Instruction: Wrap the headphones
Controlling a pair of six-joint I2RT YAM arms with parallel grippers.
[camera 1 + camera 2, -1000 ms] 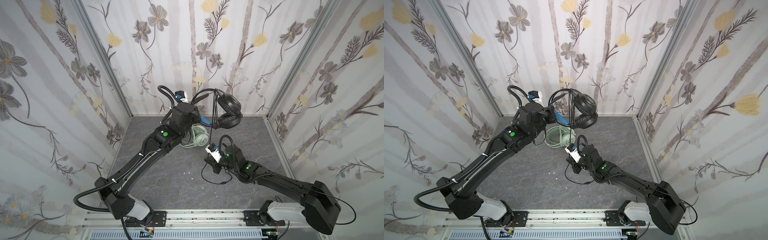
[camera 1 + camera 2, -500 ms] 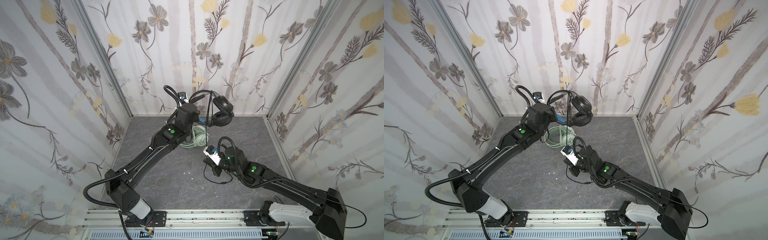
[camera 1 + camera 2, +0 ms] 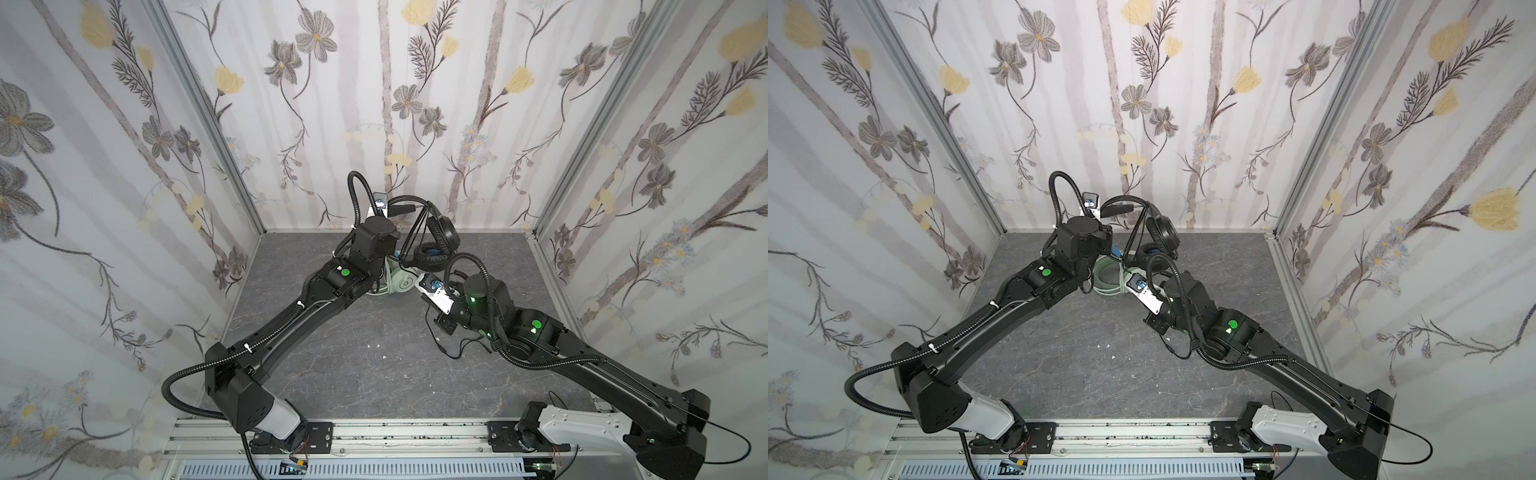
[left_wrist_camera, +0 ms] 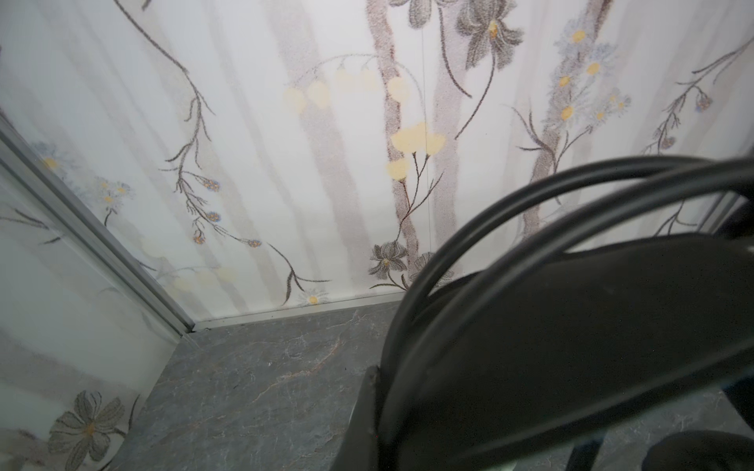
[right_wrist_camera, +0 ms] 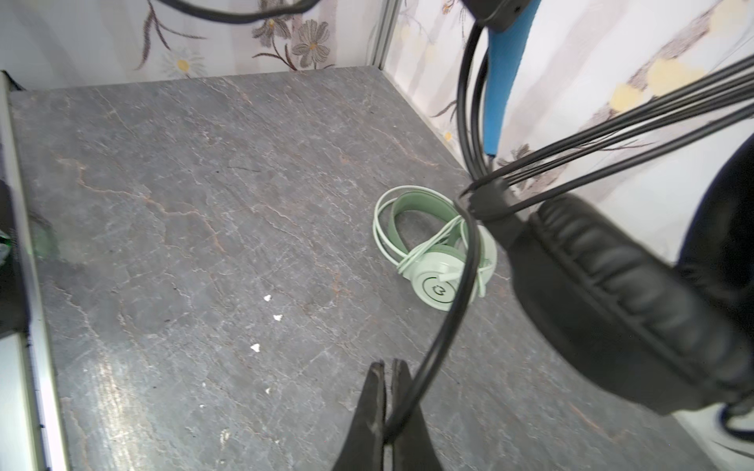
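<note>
Right wrist: open floor [image 5: 183, 244], mint headphones [image 5: 432, 287].

Bright, even light, soft shadows; both top views bow at the edges; the near black headset [image 4: 571, 346] is blurred.

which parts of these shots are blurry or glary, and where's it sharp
Left wrist view: the black headphones loom close to the lens, soft and featureless, the wall behind sharper. Right wrist view: their earcup is slightly soft, the mint headphones crisp, pale glare on the table. Both top views: even light, no hard shadows.
</note>
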